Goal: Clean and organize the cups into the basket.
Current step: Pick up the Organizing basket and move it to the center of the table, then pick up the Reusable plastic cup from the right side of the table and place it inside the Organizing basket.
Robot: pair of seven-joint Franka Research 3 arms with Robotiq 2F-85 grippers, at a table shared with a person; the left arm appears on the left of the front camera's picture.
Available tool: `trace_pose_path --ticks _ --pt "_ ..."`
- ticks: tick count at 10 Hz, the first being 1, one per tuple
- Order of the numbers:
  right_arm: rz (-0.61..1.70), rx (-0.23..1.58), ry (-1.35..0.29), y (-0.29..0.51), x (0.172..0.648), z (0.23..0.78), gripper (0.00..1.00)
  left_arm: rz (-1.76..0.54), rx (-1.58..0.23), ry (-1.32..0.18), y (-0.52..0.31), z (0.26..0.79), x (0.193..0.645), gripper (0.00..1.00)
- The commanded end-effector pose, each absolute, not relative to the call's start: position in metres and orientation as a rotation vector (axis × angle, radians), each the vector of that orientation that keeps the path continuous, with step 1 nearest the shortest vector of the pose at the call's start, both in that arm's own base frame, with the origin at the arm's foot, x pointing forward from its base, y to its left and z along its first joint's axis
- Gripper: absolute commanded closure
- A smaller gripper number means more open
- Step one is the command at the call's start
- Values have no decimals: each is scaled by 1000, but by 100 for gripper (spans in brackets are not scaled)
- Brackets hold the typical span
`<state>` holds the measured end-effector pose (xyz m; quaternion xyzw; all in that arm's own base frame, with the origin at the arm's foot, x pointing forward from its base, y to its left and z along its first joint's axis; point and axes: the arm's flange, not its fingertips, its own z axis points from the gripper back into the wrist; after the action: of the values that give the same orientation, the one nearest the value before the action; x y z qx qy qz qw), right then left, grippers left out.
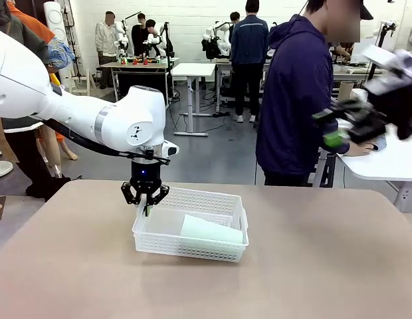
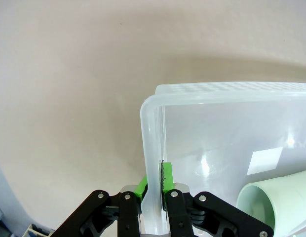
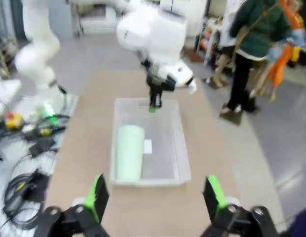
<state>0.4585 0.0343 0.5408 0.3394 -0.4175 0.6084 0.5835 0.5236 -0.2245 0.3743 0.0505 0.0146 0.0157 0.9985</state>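
On the tan tabletop [image 1: 312,266], matte and bare round about, the white lattice basket [image 1: 193,247] sits near the middle. One mint green cup [image 1: 212,230] lies on its side inside it, toward the right end as the front view shows it. The left gripper [image 1: 147,207] points straight down, its jaws pinched tight on the basket's left end wall. The right gripper [image 3: 155,191] hangs high off the table's right side, jaws spread wide, holding nothing. Beyond the far edge a person [image 1: 296,100] in a dark navy hoodie stands turned toward a white side table [image 1: 385,166]. Behind are a grey floor [image 1: 212,156], white desks [image 1: 193,70] and other people standing.
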Motion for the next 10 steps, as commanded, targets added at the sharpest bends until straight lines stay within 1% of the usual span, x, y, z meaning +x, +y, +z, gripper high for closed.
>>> trace_pose_path --ticks 1,3,5,8,10 --pt "1448 867 -1025 -18 448 485 0 31 101 25 -224 376 523 100" --pt "1389 915 -1108 -75 430 456 0 31 101 25 -224 376 523 100" --pt "1276 940 -1186 -121 409 429 0 31 101 25 -224 376 523 100" --pt "1148 921 -1227 -157 382 401 0 31 101 25 -224 376 523 100" --pt "1117 915 -1218 -163 376 395 0 31 101 25 -224 376 523 100"
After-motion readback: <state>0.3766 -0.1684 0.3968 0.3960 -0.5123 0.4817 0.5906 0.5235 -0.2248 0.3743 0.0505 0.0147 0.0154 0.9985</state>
